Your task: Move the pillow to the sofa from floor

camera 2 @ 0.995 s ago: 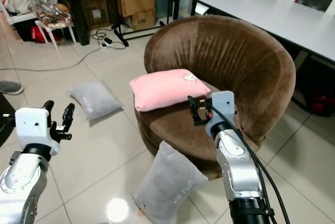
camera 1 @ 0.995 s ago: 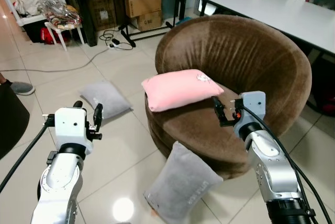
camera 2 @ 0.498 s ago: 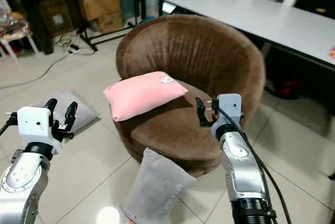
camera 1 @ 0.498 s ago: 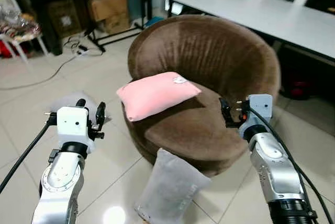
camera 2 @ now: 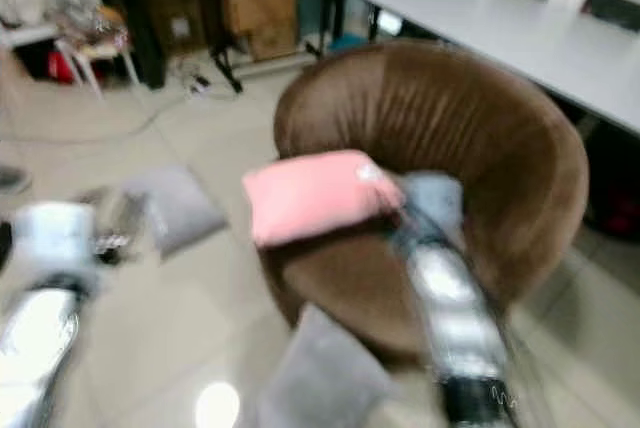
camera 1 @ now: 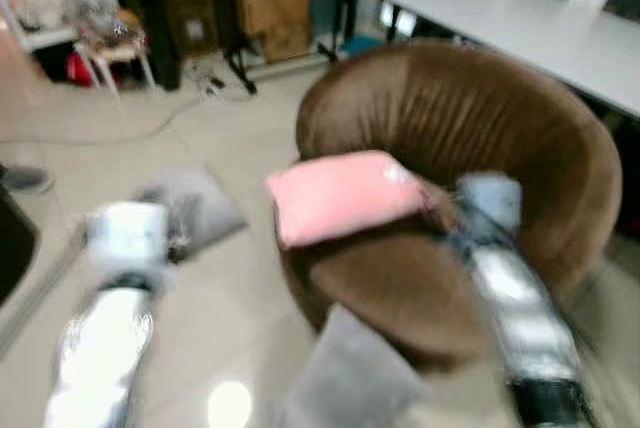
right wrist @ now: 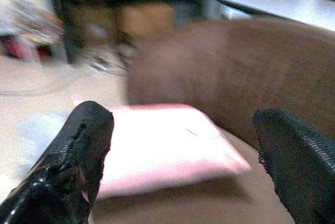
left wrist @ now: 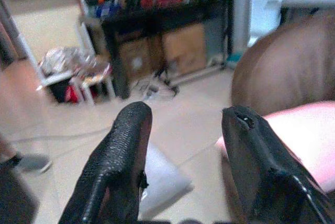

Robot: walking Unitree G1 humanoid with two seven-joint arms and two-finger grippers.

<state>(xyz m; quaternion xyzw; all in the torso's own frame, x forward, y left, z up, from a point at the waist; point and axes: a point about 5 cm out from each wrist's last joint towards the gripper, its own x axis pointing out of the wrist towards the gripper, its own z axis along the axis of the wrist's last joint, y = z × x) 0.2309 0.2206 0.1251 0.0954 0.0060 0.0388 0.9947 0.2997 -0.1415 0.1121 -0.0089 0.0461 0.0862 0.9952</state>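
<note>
Left eye view is smeared by motion, yet the layout reads. A pink pillow (camera 1: 340, 195) lies on the seat of the round brown sofa (camera 1: 500, 138) at frame centre, its long axis running left to right and tilting slightly up toward the right, its left end overhanging the seat's front edge. That one counts as done, by my judgement. A grey pillow (camera 1: 195, 210) lies flat on the floor (camera 1: 120, 148) at centre left, and another grey pillow (camera 1: 350, 378) leans at the sofa's foot at lower centre, so work looks left. Both arms are raised, the left gripper (camera 1: 150, 233) at lower left and the right gripper (camera 1: 470, 210) right of centre; blur hides their fingers here.

Right eye view shows the same arrangement, shifted a little leftward.

Left wrist view has the left gripper's two fingers (left wrist: 123, 156) spread wide with nothing between them, a grey pillow (left wrist: 162, 179) on the floor beyond and the pink pillow's end at the right edge.

Right wrist view has the right gripper's fingers (right wrist: 78, 150) wide apart and empty, the pink pillow (right wrist: 167, 150) lying crosswise on the sofa seat between them, untouched.
</note>
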